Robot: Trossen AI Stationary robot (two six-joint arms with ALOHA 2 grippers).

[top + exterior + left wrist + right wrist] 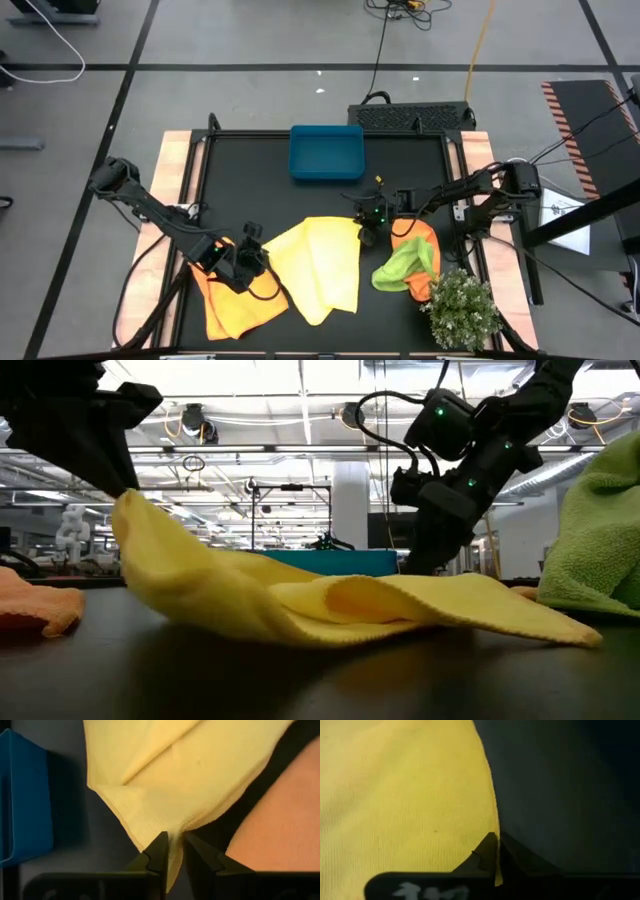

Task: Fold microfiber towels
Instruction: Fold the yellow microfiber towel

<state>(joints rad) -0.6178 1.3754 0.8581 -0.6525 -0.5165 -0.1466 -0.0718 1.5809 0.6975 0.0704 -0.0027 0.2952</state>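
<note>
The bench (200, 200) carries everything, and the yellow towel (318, 265) at its middle serves as the landmark; it lies spread but rumpled, one corner lifted off the surface on the left arm's side, the far edge held low on the right arm's side.

The towel looks light, soft and limp; it sags between the two holds and buckles into a loose ridge along the middle, so I judge it will drape rather than keep a crease, and that corners and hems are the right places to take it, as both arms do now.

The left pincer (171, 851) is clenched on the raised corner of the yellow towel; the right pincer (496, 854) is pinched shut on the towel's opposite edge, close to the bench.

An orange towel (232, 300) lies crumpled just beside the yellow one on the left arm's side, partly under that arm; a green towel (405, 265) is bunched on the other side, on top of a second orange towel (418, 238).

A blue tray (326, 152) sits beyond the yellow towel, apart from it; a small bushy plant (460, 308) stands past the green towel, near the bench corner.

The heaps on either side crowd the fold; a swung corner could drag across them.
</note>
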